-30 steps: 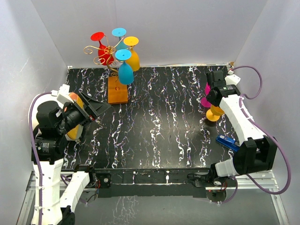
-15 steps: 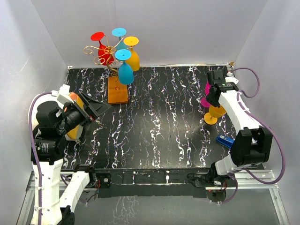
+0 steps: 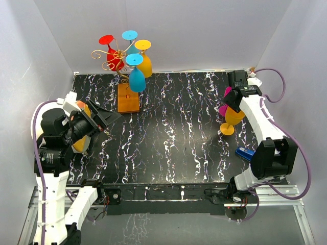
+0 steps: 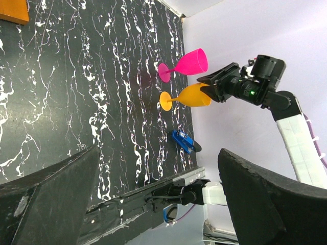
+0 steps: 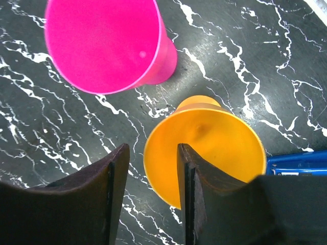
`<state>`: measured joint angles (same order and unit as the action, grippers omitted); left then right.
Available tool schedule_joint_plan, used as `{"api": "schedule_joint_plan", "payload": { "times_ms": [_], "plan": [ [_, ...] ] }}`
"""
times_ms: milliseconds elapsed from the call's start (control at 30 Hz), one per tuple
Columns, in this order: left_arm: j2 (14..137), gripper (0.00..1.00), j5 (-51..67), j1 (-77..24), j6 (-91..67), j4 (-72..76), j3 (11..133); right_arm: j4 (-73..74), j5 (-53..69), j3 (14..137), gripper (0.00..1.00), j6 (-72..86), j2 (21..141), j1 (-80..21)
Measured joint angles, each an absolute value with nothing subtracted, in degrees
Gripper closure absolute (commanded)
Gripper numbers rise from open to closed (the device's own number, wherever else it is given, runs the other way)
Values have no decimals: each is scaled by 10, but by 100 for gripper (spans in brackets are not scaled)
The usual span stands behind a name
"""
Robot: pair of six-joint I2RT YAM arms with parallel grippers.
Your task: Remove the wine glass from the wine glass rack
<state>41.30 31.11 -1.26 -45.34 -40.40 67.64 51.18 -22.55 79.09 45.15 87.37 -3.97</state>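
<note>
The wine glass rack point(image 3: 109, 55), gold wire on a wooden base point(image 3: 127, 98), stands at the back left. Red point(image 3: 113, 58), blue point(image 3: 136, 77) and yellow point(image 3: 146, 62) wine glasses hang upside down from it. At the right, an orange wine glass point(image 3: 233, 118) point(image 5: 214, 143) stands upright on the table beside a pink one point(image 3: 225, 101) point(image 5: 102, 46). My right gripper point(image 3: 236, 97) point(image 5: 152, 153) hovers over the orange glass, open. Its jaws straddle the rim, one inside the bowl and one outside, with a gap showing. My left gripper point(image 3: 104, 120) point(image 4: 158, 153) is open and empty at the left.
A blue object point(image 3: 246, 154) point(image 5: 296, 163) lies on the table near the right arm's base. An orange object point(image 3: 82, 127) is partly hidden behind the left arm. White walls close in the back and both sides.
The right gripper's jaws have parted and let go of the orange glass rim. The glass now stands by itself next to the pink one. The left arm has not moved.
</note>
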Motion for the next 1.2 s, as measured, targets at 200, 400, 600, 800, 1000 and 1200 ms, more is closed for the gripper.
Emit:
{"api": "schedule_joint_plan", "payload": {
  "times_ms": [200,400,600,800,1000,1200],
  "plan": [
    [435,1,304,-13,-447,-412,676,504,-185,803,42,404,818,-39],
    [452,1,301,-13,-449,-411,676,351,82,714,31,313,687,-43],
    [471,1,300,-13,-465,-385,669,141,337,515,25,335,658,-149],
    [523,1,315,-13,-501,-331,652,72,401,457,23,345,683,-288],
    [632,1,311,-15,-497,-320,717,42,404,453,22,335,682,-287],
    [749,9,282,-17,-452,-337,901,71,384,464,20,304,671,-286]
  ]
}}
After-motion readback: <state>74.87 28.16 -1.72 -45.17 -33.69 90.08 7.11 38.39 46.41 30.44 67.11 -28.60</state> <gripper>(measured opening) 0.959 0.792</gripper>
